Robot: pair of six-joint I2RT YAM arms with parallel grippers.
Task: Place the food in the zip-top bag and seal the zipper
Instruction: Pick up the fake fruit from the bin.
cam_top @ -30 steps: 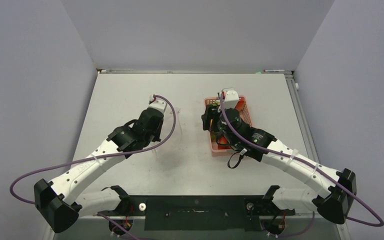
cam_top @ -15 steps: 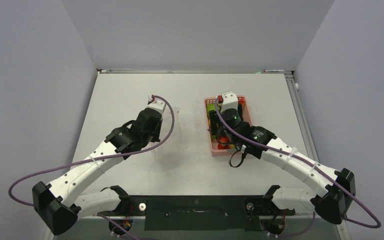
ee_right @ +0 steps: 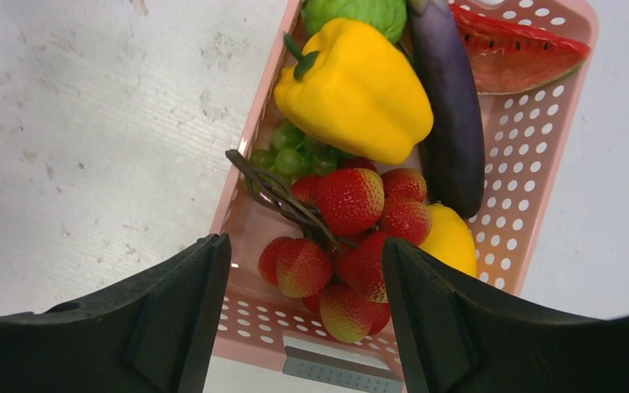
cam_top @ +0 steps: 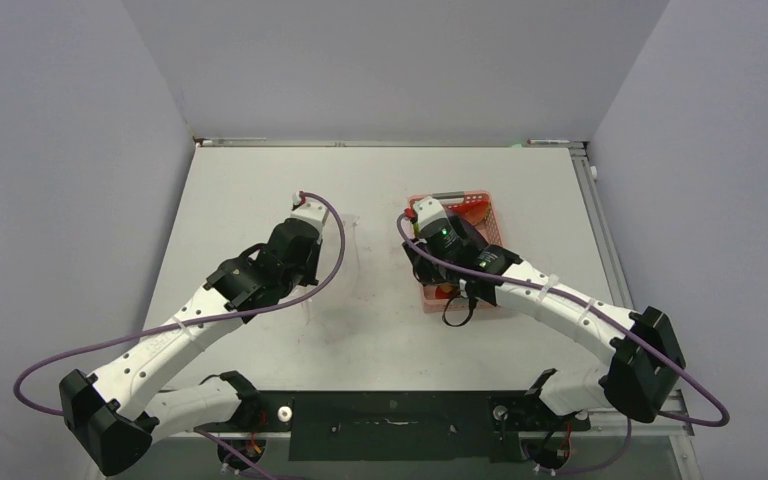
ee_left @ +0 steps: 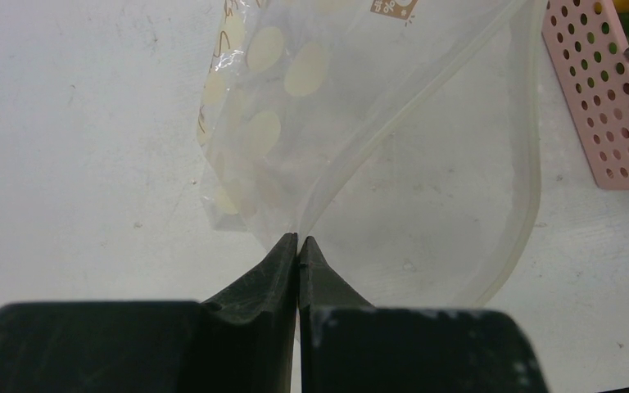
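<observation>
Zip-top bag [ee_left: 360, 147] film is being pinched at its near edge by the left end effector [ee_left: 297, 246], whose jaws are pressing fully together on the plastic. From that pinch the bag is spreading away with its mouth gaping; the zipper [ee_left: 534, 147] is running unsealed along the side facing the pink basket [ee_right: 532, 164]. The bag is sitting just beside the basket, on the basket's left in the overhead view, over the tabletop [ee_right: 90, 123].

Right end effector [ee_right: 303, 246] is hovering above the basket's near end, jaws standing wide apart and gripping nothing. Directly below it, strawberries [ee_right: 348, 201] are lying in the basket. Beyond them, all inside the basket, are resting grapes [ee_right: 291, 160], a yellow pepper [ee_right: 356, 90], an eggplant [ee_right: 450, 106], a lemon [ee_right: 450, 237] and a watermelon slice [ee_right: 524, 57].
</observation>
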